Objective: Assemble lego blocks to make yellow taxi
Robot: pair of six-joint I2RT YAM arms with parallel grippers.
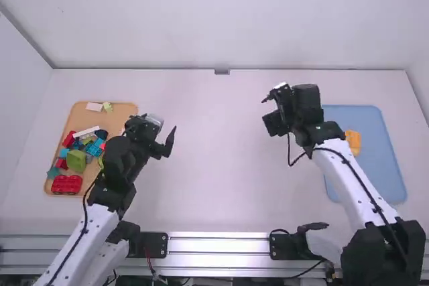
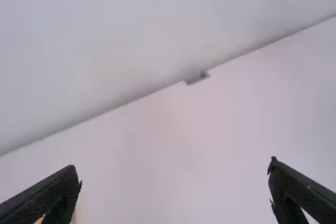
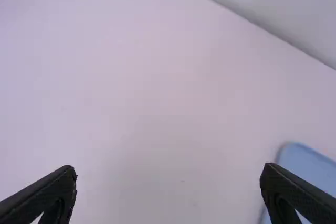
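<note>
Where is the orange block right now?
In the high view, the orange block lies on the blue tray at right, seen beside the right arm's white link.

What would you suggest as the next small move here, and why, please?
I'd probably swing the left gripper over the orange tray: it is open and empty, hanging just beside that tray, where most of the blocks lie loose, waiting to be picked.

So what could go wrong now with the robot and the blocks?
The tan tray is crowded, so the left gripper might bump the green block while grabbing a neighbour. The right arm hangs over part of the blue tray, so it could brush the orange-yellow piece there.
</note>
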